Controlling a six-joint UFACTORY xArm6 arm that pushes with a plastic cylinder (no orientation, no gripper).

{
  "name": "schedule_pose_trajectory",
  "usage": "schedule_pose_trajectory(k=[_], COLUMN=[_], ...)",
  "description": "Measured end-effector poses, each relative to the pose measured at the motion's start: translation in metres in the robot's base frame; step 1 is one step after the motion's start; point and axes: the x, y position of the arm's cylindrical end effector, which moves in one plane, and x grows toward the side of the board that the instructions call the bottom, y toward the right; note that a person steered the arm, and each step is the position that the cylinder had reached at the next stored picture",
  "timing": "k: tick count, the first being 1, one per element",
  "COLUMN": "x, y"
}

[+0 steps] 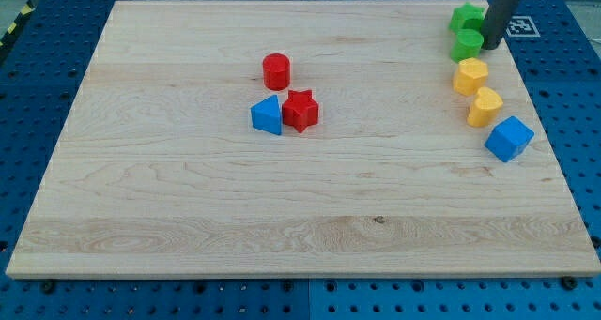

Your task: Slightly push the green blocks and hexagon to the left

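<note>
Up at the view's top right corner: my tip point(490, 46), the lower end of a straight dark rod slanting down from the top edge. No claw on this rod, so nothing to open, close or hold. Tip just to the right of the green cylinder point(467, 45), touching it or very nearly; cannot tell which. Directly above that, toward the view's top, a second green block point(467, 19), shape unclear, touching the cylinder, with the rod passing along its right side. Just below the green cylinder, the yellow hexagon point(470, 76), close enough to touch it or almost. Further down and slightly right, a second yellow block point(485, 106) with a rounded top, just beside the hexagon. Below and right of that, the blue cube point(509, 138), turned on a corner, near the right edge of the wooden board point(282, 207). Well apart from all these, left of centre: the red cylinder point(276, 71), and below it the red star point(300, 110) touching the blue block point(267, 115) with a pointed top on its left. Around the board, a blue pegboard table point(38, 95).
</note>
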Motion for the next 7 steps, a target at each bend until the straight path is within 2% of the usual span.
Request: schedule_pose_trajectory(k=[2,4,5,7], x=[0.000,-0.005,-0.045,-0.058], y=[-0.010,0.038,0.038,0.032])
